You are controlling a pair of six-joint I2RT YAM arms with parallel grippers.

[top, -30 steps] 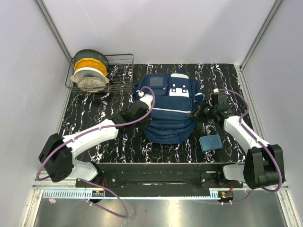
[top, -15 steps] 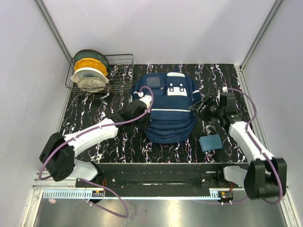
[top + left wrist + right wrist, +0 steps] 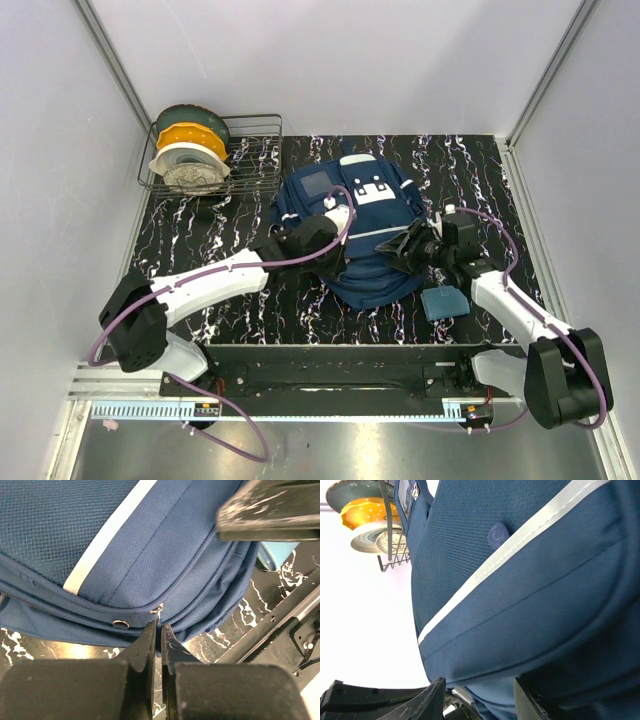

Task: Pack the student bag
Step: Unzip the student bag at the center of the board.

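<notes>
We are seeing the student bag (image 3: 375, 275) lying in the middle of the table (image 3: 480, 170). Its long axis is running far to near, with the top pointing at the far edge and leaning slightly left. Our left fingers (image 3: 147, 645) are pressing together just under a small zipper ring (image 3: 158, 611). Our right fingers (image 3: 395, 702) are standing apart against its right side.

We've got a navy student bag (image 3: 372, 280) with white stripes and a grey patch, on a black worktop (image 3: 290, 300) with white marbling. Teal pouch (image 3: 443, 301) just beside the bag.
</notes>
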